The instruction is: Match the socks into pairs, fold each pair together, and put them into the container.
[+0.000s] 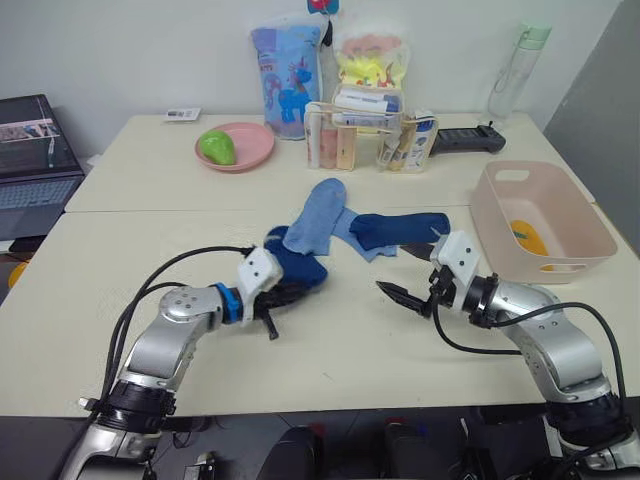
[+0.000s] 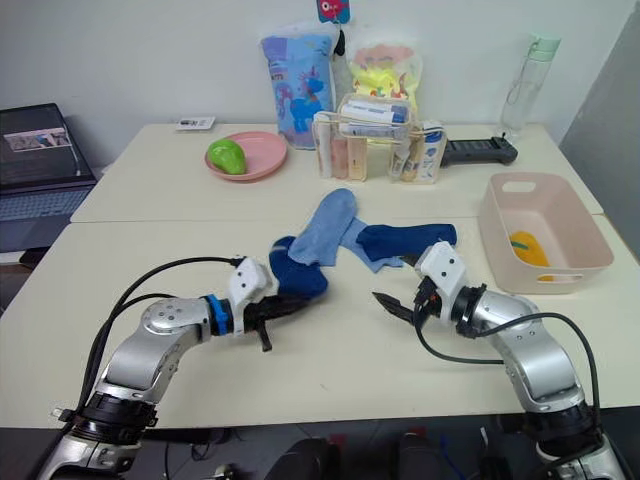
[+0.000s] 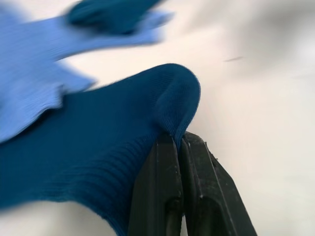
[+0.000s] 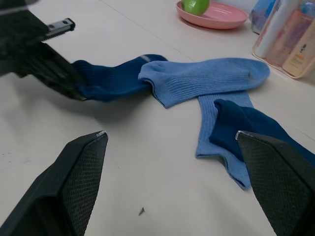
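Socks on the table, left gripper pinching one.

Your left gripper [image 1: 277, 300] is clamped on a navy sock [image 1: 296, 266] beside the light blue socks [image 1: 316, 217]; your right gripper [image 1: 412, 287] hangs spread wide near the other navy sock [image 1: 398, 229], the pink basin [image 1: 580, 243] just beyond.

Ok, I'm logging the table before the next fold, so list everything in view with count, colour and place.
Navy socks: two, dark blue; one pinched at the left pincer, one toward the basin.
Light blue socks: two; one over the left navy sock, one under the right navy sock.
Container: one, pale pink, table's right side, something yellow inside.
Plate: one, pink, far side, green item on it.
Bottle rack: one, clear, far centre.
Bags: two, against the wall.
Water bottle: one, pale green cap, far right.
Laptop: one, far left.
Left pincer: shut on a navy sock.
Right pincer: open, above the table.
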You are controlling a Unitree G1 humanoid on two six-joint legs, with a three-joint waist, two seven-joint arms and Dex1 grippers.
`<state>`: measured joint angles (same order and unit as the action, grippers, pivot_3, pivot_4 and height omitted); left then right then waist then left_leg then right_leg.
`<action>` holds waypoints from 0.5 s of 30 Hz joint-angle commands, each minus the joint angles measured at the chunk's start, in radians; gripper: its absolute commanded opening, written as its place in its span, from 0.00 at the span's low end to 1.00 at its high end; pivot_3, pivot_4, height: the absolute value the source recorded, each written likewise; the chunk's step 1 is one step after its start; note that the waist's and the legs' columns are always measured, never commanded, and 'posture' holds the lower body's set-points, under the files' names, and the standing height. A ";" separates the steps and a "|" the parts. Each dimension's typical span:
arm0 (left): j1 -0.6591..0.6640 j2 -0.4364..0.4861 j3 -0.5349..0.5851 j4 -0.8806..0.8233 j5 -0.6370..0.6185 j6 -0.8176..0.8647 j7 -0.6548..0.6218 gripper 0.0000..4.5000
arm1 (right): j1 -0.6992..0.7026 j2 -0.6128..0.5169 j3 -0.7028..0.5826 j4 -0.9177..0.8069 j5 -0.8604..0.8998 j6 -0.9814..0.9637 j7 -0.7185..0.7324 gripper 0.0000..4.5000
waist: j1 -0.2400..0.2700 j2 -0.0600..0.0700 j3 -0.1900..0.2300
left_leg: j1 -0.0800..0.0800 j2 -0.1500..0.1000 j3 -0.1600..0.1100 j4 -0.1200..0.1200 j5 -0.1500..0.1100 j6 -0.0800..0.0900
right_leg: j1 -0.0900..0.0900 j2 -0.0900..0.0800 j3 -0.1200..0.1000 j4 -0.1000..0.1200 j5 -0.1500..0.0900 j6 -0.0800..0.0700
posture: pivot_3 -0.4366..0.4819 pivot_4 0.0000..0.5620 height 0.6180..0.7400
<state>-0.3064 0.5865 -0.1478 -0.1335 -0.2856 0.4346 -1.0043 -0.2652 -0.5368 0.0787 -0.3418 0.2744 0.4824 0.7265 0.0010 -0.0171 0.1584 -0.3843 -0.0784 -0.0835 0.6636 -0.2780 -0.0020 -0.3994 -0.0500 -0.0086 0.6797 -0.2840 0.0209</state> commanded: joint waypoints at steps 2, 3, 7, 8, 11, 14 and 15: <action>-0.066 -0.048 -0.083 -0.080 -0.053 0.093 -0.035 0.00 | -0.029 -0.011 -0.042 0.007 0.008 -0.035 0.001 1.00 | -0.002 0.000 0.000 | 0.000 0.000 0.000 0.000 0.000 0.000 | 0.000 0.000 0.000 0.000 0.000 0.000 | 0.48 0.27 1.00; -0.082 -0.055 -0.105 -0.079 -0.055 0.108 -0.049 0.00 | -0.032 -0.016 -0.044 0.012 0.006 -0.039 0.004 1.00 | -0.002 0.000 0.000 | 0.000 0.000 0.000 0.000 0.000 0.000 | 0.000 0.000 0.000 0.000 0.000 0.000 | 0.48 0.27 1.00; -0.109 -0.038 -0.152 -0.081 -0.053 0.134 -0.103 0.00 | -0.027 -0.035 -0.057 0.020 0.005 -0.047 0.011 1.00 | -0.006 0.000 0.000 | 0.000 0.001 0.000 -0.001 0.000 0.000 | 0.000 0.001 0.000 0.000 0.000 0.000 | 0.48 0.27 1.00; -0.111 -0.032 -0.159 -0.079 -0.051 0.133 -0.117 0.00 | -0.022 -0.041 -0.062 0.021 0.006 -0.048 0.012 1.00 | -0.006 0.000 0.000 | 0.000 0.001 0.001 -0.001 0.000 0.000 | -0.001 0.001 0.000 0.000 0.000 0.000 | 0.48 0.27 1.00; -0.110 -0.023 -0.161 -0.070 -0.049 0.116 -0.136 0.11 | 0.002 -0.062 -0.063 0.020 0.001 -0.058 0.020 1.00 | -0.004 0.000 0.000 | 0.000 0.001 0.000 -0.001 0.000 0.000 | -0.001 0.001 0.000 0.000 0.000 0.000 | 0.48 0.27 1.00; -0.113 -0.012 -0.148 -0.070 -0.055 0.118 -0.149 0.28 | 0.013 -0.064 -0.057 0.016 0.006 -0.055 0.023 1.00 | -0.003 0.000 0.000 | 0.000 0.000 0.000 0.000 0.000 0.000 | 0.000 0.001 0.000 0.000 0.000 0.000 | 0.48 0.27 1.00; -0.116 -0.006 -0.128 -0.074 -0.071 0.135 -0.152 0.35 | 0.017 -0.065 -0.051 0.017 0.004 -0.055 0.027 1.00 | -0.003 0.000 0.000 | 0.000 0.000 0.000 0.000 0.000 0.000 | 0.000 0.001 0.000 0.000 0.000 0.000 | 0.48 0.27 1.00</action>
<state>-0.4045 0.5686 -0.3090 -0.1854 -0.3204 0.5639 -1.1467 -0.2436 -0.5931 0.0383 -0.3061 0.2746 0.4465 0.7462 -0.0021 -0.0171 0.1585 -0.3843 -0.0779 -0.0830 0.6632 -0.2779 -0.0020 -0.3994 -0.0493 -0.0084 0.6797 -0.2840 0.0209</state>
